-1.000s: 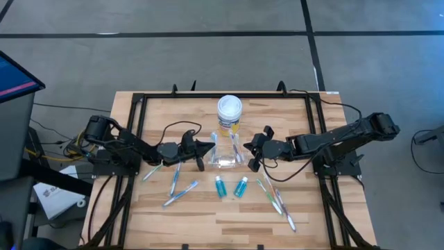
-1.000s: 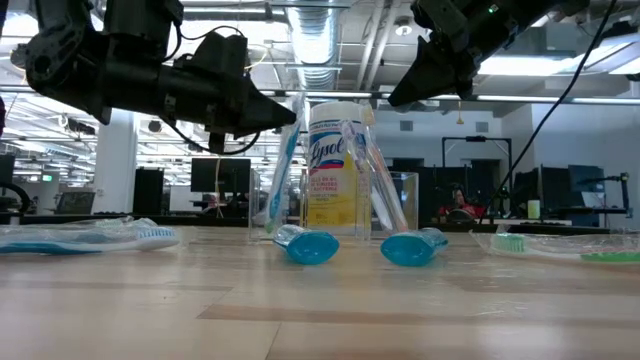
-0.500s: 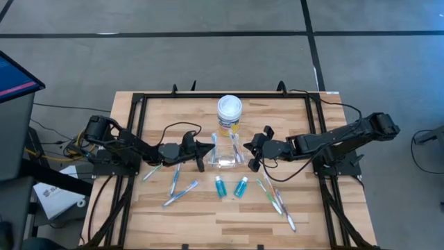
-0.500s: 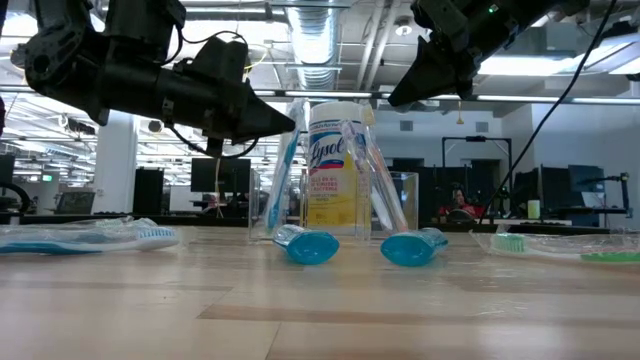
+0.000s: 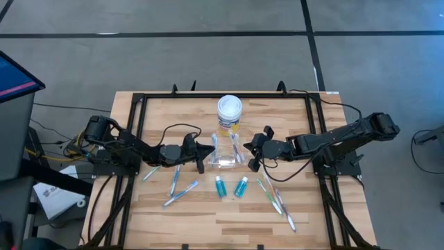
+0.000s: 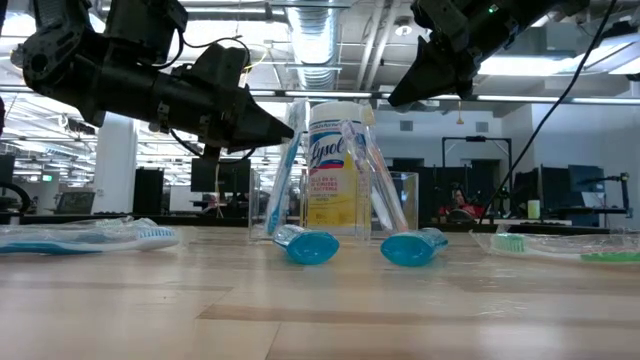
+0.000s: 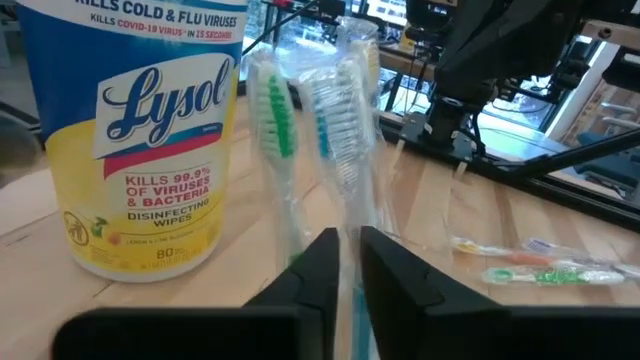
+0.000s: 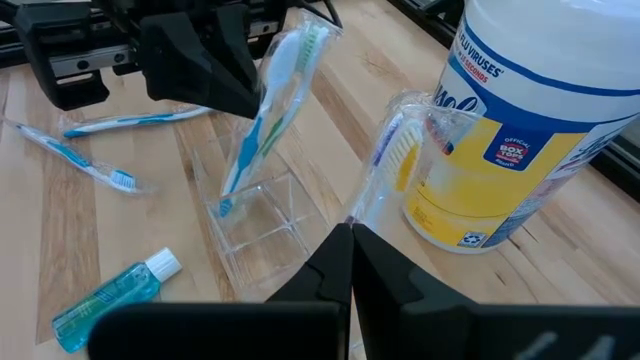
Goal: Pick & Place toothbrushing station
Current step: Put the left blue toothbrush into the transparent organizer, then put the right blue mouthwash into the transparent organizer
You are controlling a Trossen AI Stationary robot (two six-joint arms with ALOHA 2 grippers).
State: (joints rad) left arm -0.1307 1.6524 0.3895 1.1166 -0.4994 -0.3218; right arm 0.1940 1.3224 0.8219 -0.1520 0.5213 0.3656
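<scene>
Item: toothbrushing station, part-loaded. Clear plastic cup [image 5: 226, 158], square-walled and glassy, stands mid-table just in front of the yellow wipes jar [image 5: 229, 111] with its white lid. In the cup: wrapped toothbrushes [image 8: 262, 120], slim, white-handled, blue and green bristled, leaning in crinkly film sleeves, plus another wrapped brush [image 8: 392, 160] at the jar side. Left gripper [image 5: 202, 150] hovers at the cup's left rim, fingers a narrow slit apart, the blue-bristled brush's sleeve showing in the slit; whether they still pinch it cannot be told. Judged step: release of a brush into the cup. Right gripper [image 5: 252, 151] hangs at the cup's right, fingers pressed together, empty. Loose stock: two teal bottles [image 5: 230, 186], hard and glossy, before the cup; brushes [image 5: 179, 186] left and brushes [image 5: 276, 198] right, flat on pale wood table [image 5: 305, 215]. Next move calls for a clean withdrawal without tipping the light cup.
</scene>
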